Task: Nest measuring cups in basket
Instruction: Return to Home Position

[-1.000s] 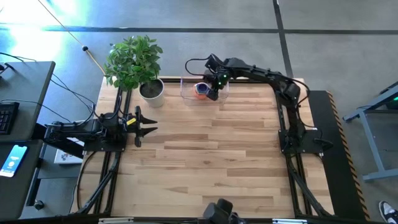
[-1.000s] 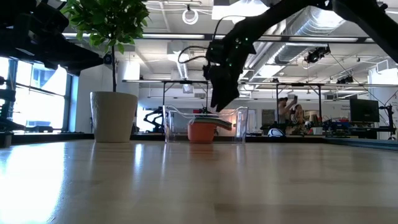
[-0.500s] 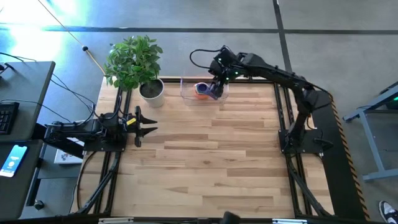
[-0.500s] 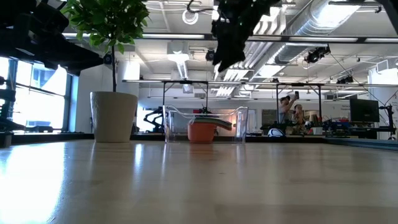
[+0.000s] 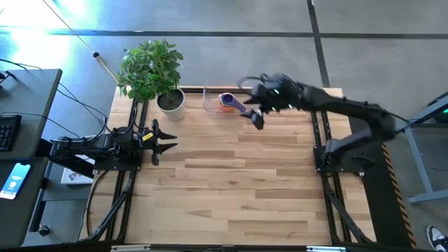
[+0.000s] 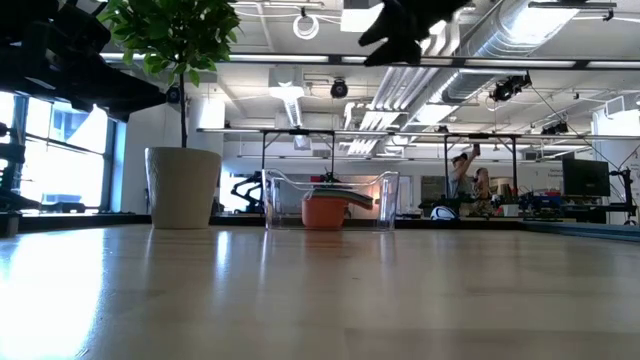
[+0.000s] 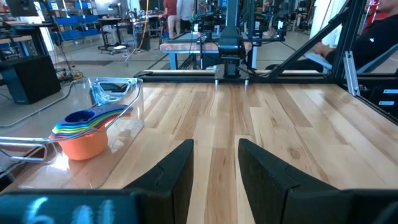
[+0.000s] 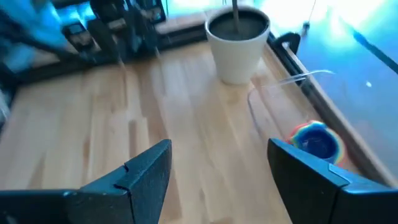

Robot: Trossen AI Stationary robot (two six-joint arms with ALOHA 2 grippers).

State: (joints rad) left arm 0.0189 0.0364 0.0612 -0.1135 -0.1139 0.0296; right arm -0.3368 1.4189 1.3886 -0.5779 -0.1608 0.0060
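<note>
- high view: measuring cups (image 5: pixel 227 100) sit nested in the basket (image 5: pixel 207 103), so the step looks like going home. the right jaws hang over the desk (image 5: pixel 231 182) just beside the basket, arm outstretched.
- low view: right jaws high above the basket.
- left wrist view: left jaws released, empty.
- right wrist view: right jaws spread, holding nothing. the arm probably folds back next.

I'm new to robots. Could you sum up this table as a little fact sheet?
Bin: clear plastic rectangular bin, far edge of wooden table, beside white plant pot
Cups: nested stack of rainbow-coloured plastic measuring cups, orange lowest, inside bin
Right end effector: open, empty, high up beside bin
Left end effector: open, empty, near table's left edge
</note>
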